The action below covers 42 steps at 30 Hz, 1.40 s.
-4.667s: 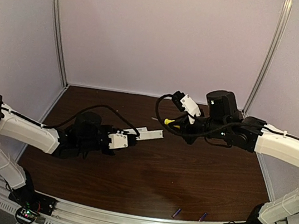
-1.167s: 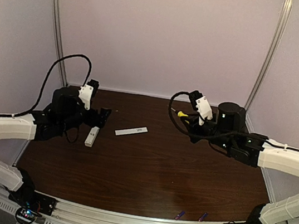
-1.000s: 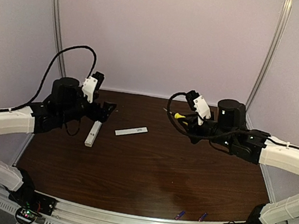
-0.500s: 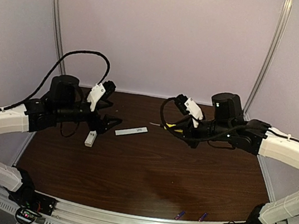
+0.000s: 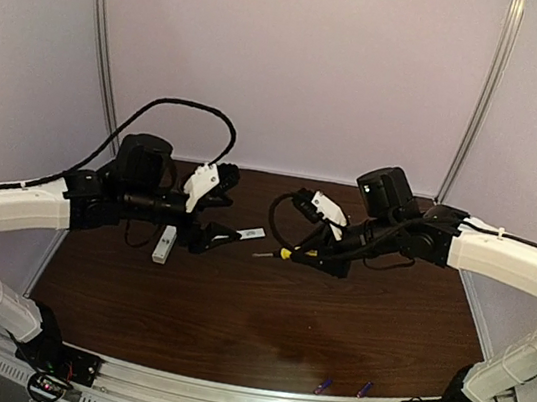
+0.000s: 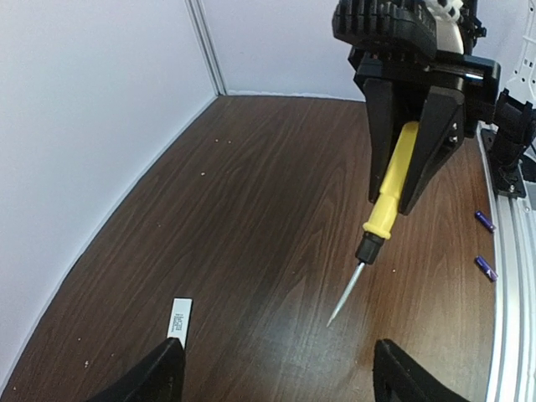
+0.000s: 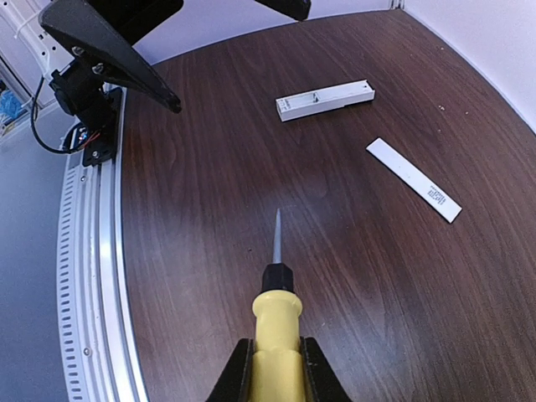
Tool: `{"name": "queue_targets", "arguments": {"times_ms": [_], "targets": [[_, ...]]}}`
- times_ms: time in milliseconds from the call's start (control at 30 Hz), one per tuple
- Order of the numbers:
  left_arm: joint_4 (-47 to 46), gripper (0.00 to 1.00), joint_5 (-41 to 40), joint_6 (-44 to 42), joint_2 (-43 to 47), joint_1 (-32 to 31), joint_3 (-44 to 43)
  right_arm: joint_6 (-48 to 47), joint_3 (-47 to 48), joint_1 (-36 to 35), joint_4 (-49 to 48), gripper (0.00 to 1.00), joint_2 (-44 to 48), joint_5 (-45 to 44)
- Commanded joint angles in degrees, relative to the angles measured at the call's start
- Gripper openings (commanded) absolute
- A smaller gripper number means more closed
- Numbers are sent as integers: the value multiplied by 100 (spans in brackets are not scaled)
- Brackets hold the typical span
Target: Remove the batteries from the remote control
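The remote control (image 5: 165, 243) is a white bar lying on the table at the left; in the right wrist view (image 7: 325, 100) its battery bay is open. The two batteries (image 5: 320, 383) (image 5: 363, 388) lie near the front rail and also show in the left wrist view (image 6: 485, 220) (image 6: 486, 268). My left gripper (image 5: 210, 237) is open and empty, just right of the remote. My right gripper (image 5: 306, 251) is shut on the yellow-handled screwdriver (image 7: 276, 327), whose tip points down-left above the table.
The thin white cover strip (image 5: 249, 232) lies between the two grippers, by my left fingertip in the left wrist view (image 6: 177, 316). The metal rail (image 5: 249, 400) runs along the front edge. Walls close in the left, back and right sides.
My left arm has swung right, away from the remote towards the cover strip, with its jaws open. My right arm has moved left and down with the screwdriver.
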State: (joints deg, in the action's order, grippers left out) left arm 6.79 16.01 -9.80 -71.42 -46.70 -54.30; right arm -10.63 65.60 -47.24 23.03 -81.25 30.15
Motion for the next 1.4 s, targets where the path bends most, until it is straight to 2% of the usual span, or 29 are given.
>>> {"name": "queue_targets", "arguments": {"times_ms": [0,233,400,533,1100,1367], "targets": [[213,78,122,-322,-399,-121,-407,-113,274,-42,267,0,-111,317],[367,72,847,-655,-777,-186,-636,-124,330,-93,316,0,-150,430],[351,63,1332,-807,-968,-191,-647,-121,374,-114,335,0,-137,498],[154,59,1312,-805,-1114,-191,-575,-111,386,-118,341,0,-119,561],[-150,30,1865,-639,-1706,-191,-678,-74,582,-162,438,0,-283,530],[-329,25,2109,-503,-1835,-191,-678,-62,627,-179,456,0,-357,487]]}}
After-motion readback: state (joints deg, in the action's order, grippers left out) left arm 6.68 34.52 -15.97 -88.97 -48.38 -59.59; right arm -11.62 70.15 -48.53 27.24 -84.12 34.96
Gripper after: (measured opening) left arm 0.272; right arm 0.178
